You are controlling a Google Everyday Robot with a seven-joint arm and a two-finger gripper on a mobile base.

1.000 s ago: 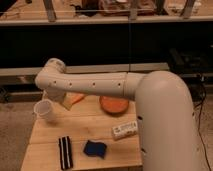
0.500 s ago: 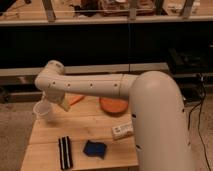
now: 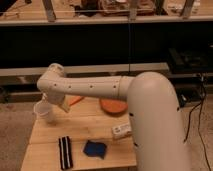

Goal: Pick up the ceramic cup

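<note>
ceramic cup (image 3: pixel 44 111): upright, far-left corner of table (image 3: pixel 85 127).
gripper (image 3: pixel 57 103): just beside it, jaws spread wide, apparently empty.
approach: straddle the walls squarely, close gently.

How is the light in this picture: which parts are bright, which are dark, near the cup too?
Camera view: warm, dim light overall; the white robot arm is brightest, the shelving behind darkest; the end effector, at the small white ceramic cup on the wooden table's left side, is dimly lit.
</note>
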